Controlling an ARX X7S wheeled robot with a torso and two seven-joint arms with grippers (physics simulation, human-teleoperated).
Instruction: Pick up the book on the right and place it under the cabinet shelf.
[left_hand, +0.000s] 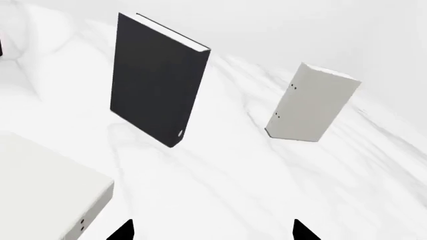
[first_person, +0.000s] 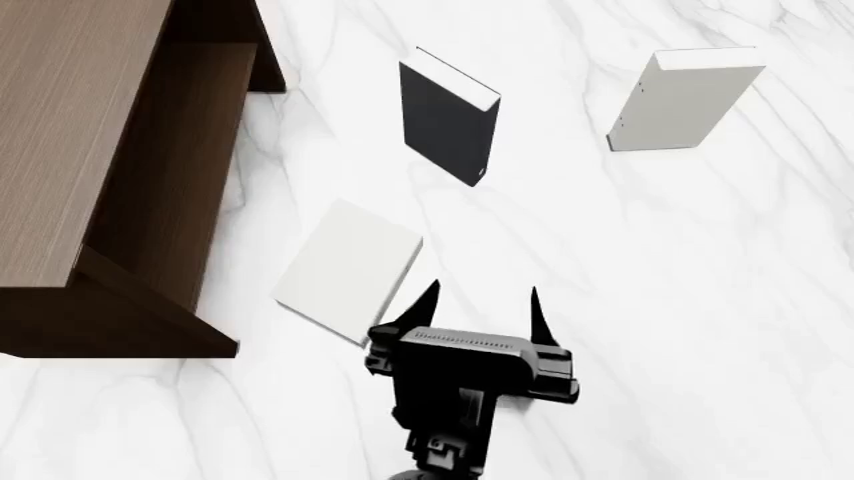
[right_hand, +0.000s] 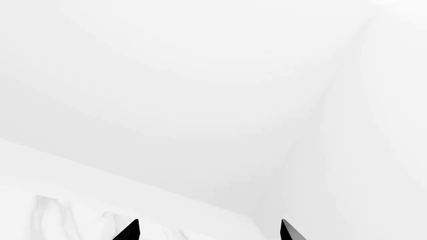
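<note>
A large dark brown wood-grain cabinet shelf (first_person: 80, 150) stands at the left of a white marble tabletop (first_person: 694, 300). Beside it lies a pale greyish book (first_person: 350, 268), just left of the left gripper (first_person: 478, 305), its jaws spread and empty. A black hardcover book (first_person: 449, 115) follows; farthest right rests the thin off-white book (first_person: 683, 100). The right gripper (right_hand: 210, 230), fingers parted, holds nothing.

Black book (first_person: 449, 117), pale book (first_person: 347, 266), marble table (first_person: 667, 300)

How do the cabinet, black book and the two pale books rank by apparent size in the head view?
1. Cabinet shelf
2. Near pale book, black book and right-hand book: too alike to rank.
</note>
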